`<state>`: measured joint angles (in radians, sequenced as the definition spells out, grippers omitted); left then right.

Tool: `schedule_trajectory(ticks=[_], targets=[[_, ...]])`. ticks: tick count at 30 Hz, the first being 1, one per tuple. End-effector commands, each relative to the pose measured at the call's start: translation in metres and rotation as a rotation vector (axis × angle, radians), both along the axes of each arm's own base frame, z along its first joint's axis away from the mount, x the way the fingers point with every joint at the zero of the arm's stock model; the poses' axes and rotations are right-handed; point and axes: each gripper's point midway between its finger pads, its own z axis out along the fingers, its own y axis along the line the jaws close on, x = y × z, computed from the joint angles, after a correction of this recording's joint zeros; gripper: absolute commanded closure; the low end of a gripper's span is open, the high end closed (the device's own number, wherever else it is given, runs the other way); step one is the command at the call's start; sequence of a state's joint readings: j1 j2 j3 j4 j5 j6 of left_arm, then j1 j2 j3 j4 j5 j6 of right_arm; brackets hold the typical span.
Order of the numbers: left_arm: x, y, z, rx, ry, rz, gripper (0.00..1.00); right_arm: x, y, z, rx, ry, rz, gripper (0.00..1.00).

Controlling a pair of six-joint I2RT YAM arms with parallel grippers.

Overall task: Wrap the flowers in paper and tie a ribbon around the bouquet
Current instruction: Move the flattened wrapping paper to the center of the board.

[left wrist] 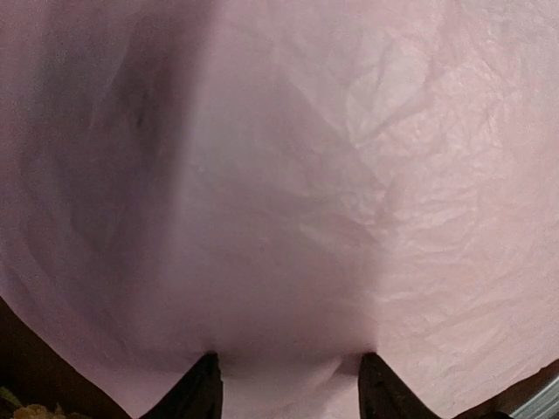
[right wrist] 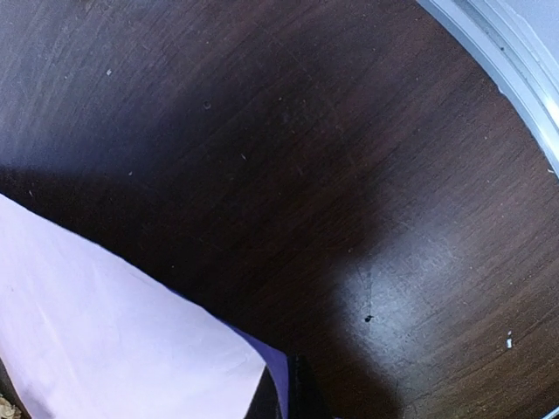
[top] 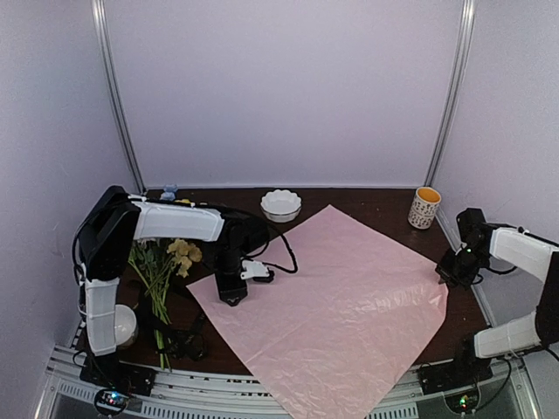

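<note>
White arm links (top: 179, 223), black joints (top: 109, 231), black cables (top: 286, 251).

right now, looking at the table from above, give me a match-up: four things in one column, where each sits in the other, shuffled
Things:
1. paper
2. flowers
3. white bowl
4. mug

Places:
a. far right corner
b. spread across the middle
c. lying on the left side
d. far edge, near the middle

Pairs: 1-b, 2-c, 3-d, 4-a
</note>
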<state>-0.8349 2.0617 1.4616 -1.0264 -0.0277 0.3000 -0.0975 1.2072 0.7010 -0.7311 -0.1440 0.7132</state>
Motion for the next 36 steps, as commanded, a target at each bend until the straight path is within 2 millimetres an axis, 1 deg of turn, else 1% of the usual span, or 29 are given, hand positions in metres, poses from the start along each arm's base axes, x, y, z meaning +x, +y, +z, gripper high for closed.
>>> schedule_trajectory(ticks=[1, 3, 6, 9, 12, 16, 18, 20, 21, 23, 25, 27, 29, 31, 33, 35, 36], targets=[[0.047, 0.022, -0.03, 0.101, -0.109, 0.12, 0.44, 0.016, -0.007, 0.008, -0.044, -0.018, 0.004, 1.0], [0.058, 0.021, -0.026, 0.082, -0.135, 0.158, 0.44, 0.014, -0.009, 0.007, -0.05, -0.017, -0.009, 1.0], [0.067, 0.015, -0.021, 0.043, -0.176, 0.181, 0.44, 0.012, -0.014, 0.008, -0.074, -0.027, -0.026, 1.0], [0.078, 0.008, -0.017, 0.01, -0.224, 0.195, 0.42, 0.014, -0.015, 0.009, -0.084, -0.043, -0.024, 1.0], [0.088, 0.004, -0.022, 0.017, -0.243, 0.196, 0.42, 0.02, -0.011, 0.005, -0.064, -0.058, -0.006, 1.0], [0.097, -0.001, -0.025, 0.023, -0.252, 0.188, 0.42, 0.033, -0.019, 0.006, -0.1, -0.059, -0.006, 1.0], [0.104, -0.003, -0.023, 0.024, -0.266, 0.181, 0.42, 0.041, -0.019, 0.007, -0.097, -0.062, -0.002, 1.0], [0.112, -0.005, -0.014, 0.014, -0.28, 0.19, 0.42, 0.047, -0.018, 0.006, -0.09, -0.061, 0.002, 1.0], [0.119, -0.007, -0.003, -0.004, -0.298, 0.203, 0.42, 0.048, -0.019, 0.008, -0.091, -0.062, 0.001, 0.96], [0.126, -0.015, 0.027, -0.067, -0.341, 0.22, 0.4, 0.048, -0.023, 0.012, -0.113, -0.066, -0.005, 0.81], [0.129, -0.028, 0.064, -0.177, -0.375, 0.234, 0.32, 0.05, -0.027, 0.025, -0.142, -0.098, -0.01, 0.71], [0.124, -0.039, 0.108, -0.313, -0.375, 0.243, 0.27, 0.051, -0.032, 0.043, -0.181, -0.14, -0.01, 0.59], [0.117, -0.04, 0.138, -0.421, -0.337, 0.288, 0.22, 0.05, -0.033, 0.057, -0.211, -0.165, -0.002, 0.5], [0.112, -0.025, 0.16, -0.485, -0.302, 0.38, 0.12, 0.049, -0.03, 0.069, -0.232, -0.193, 0.024, 0.46], [0.111, 0.004, 0.173, -0.512, -0.285, 0.498, 0.03, 0.049, -0.022, 0.078, -0.245, -0.219, 0.063, 0.43], [0.115, 0.042, 0.179, -0.519, -0.28, 0.638, 0.03, 0.05, -0.011, 0.083, -0.25, -0.24, 0.112, 0.43], [0.123, 0.071, 0.177, -0.508, -0.286, 0.732, 0.07, 0.051, -0.006, 0.086, -0.248, -0.248, 0.133, 0.43]])
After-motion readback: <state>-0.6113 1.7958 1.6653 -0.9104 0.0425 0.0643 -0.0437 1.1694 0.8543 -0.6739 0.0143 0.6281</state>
